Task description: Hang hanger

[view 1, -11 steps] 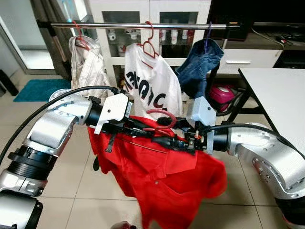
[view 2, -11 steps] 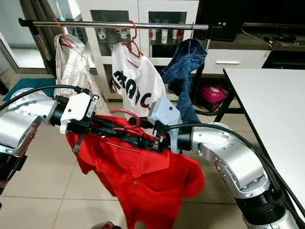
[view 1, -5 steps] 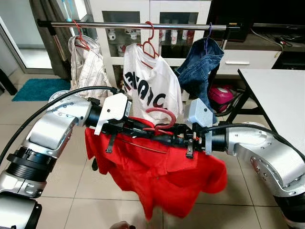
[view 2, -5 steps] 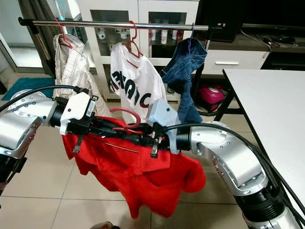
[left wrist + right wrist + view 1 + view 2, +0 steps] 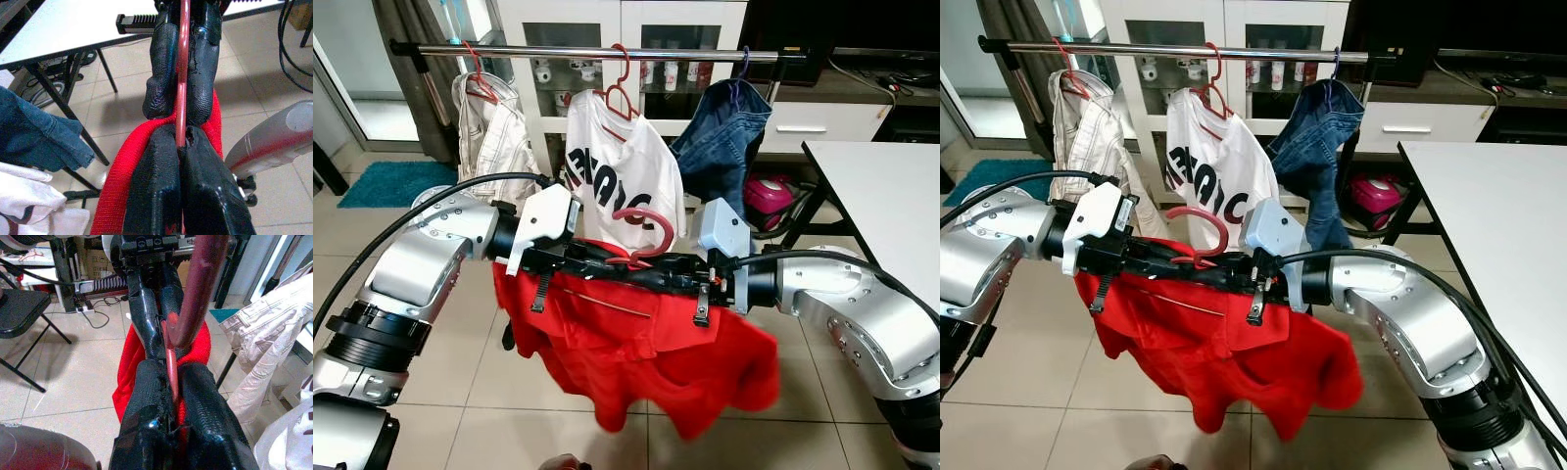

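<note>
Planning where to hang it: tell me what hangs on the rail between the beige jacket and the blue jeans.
A white printed T-shirt on a red hanger, between the beige jacket and blue jeans on the metal rail, in the left eye view.

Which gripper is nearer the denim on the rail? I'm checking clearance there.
Right. The right gripper sits below and in front of the denim garment; the left gripper lies farther toward the robot's left, below the white T-shirt.

Across the top of the frame runs a metal clothes rail (image 5: 578,52); 3 garments hang from it: a beige jacket (image 5: 489,132), a white T-shirt (image 5: 626,171) and blue jeans (image 5: 722,142).
</note>
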Motion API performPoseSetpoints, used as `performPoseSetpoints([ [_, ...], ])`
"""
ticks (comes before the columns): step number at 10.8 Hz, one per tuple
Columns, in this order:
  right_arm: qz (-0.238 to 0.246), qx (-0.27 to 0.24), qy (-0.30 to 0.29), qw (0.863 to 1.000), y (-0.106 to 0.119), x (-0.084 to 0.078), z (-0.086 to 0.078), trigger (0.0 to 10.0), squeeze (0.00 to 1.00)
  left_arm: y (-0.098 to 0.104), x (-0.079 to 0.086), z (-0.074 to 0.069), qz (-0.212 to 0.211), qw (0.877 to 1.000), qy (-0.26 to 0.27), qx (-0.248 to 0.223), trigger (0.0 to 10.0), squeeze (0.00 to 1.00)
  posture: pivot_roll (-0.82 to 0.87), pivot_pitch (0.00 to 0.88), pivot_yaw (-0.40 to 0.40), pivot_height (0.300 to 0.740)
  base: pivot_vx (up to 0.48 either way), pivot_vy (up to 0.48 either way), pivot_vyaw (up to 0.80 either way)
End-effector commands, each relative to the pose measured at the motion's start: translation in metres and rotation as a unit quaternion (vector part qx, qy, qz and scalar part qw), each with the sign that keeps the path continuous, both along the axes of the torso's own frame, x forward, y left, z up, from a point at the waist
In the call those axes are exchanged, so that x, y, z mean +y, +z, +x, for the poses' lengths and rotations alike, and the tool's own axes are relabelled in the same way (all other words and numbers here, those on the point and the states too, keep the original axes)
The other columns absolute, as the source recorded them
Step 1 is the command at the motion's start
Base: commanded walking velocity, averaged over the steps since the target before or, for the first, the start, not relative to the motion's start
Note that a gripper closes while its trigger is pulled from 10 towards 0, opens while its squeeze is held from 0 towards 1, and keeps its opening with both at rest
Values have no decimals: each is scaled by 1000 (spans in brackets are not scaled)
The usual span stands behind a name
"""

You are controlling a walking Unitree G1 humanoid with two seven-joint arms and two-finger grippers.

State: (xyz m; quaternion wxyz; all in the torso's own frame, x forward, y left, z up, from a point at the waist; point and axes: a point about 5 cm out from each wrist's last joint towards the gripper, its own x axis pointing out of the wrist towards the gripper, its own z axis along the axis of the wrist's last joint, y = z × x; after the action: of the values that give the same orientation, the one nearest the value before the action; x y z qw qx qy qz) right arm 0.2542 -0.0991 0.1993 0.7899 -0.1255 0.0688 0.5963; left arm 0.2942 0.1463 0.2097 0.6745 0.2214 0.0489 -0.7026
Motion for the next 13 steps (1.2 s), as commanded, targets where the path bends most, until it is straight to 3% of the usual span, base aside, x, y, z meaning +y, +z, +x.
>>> performPoseSetpoints([
  [1, -7, 12, 5, 1000, -7, 0, -3, 0, 0, 12, 5, 2, -39, 999, 13, -14, 10000, 1000, -70, 0, 42, 740, 0, 0, 0],
  [4, -13, 28, -15, 999, -16, -6, -5, 0, 0, 23, 5, 0, -60, 998, 13, -18, 10000, 1000, -65, 0, 46, 740, 0, 0, 0],
  [6, -48, 39, -81, 995, -32, -20, 0, 0, 0, 28, 7, -6, -106, 994, 37, -10, 10000, 1000, -83, 0, 68, 740, 0, 0, 0],
  [7, -33, 44, -127, 990, -37, -27, 3, 0, 0, 21, 12, -4, -137, 985, 105, -4, 10000, 1000, -93, 0, 77, 740, 0, 0, 0],
  [8, 0, 52, -177, 983, -46, -30, 3, 0, 0, 3, 21, 2, -141, 968, 206, 0, 10000, 1000, -88, 0, 74, 740, 0, 0, 0],
  [9, 51, 67, -258, 962, -61, -30, 3, 0, 0, -28, 37, 4, -135, 935, 326, 21, 10000, 1000, -88, 0, 83, 740, 0, 0, 0],
  [10, 85, 75, -320, 941, -67, -32, 5, 0, 0, -49, 46, 4, -113, 909, 401, 24, 10000, 0, -84, 0, 90, 740, 0, 0, 0],
  [11, 113, 82, -383, 913, -73, -35, 8, 0, 0, -63, 54, 7, -114, 870, 480, 8, 10000, 0, -75, 0, 84, 740, 0, 0, 0],
  [12, 121, 84, -416, 897, -78, -37, 8, 0, 0, -71, 54, 6, -122, 850, 512, 16, 10000, 0, -77, 0, 79, 740, 0, 0, 0],
  [13, 124, 87, -435, 887, -84, -35, 3, 0, 0, -76, 47, -3, -138, 841, 523, 16, 10000, 0, -85, 0, 80, 740, 0, 0, 0],
])
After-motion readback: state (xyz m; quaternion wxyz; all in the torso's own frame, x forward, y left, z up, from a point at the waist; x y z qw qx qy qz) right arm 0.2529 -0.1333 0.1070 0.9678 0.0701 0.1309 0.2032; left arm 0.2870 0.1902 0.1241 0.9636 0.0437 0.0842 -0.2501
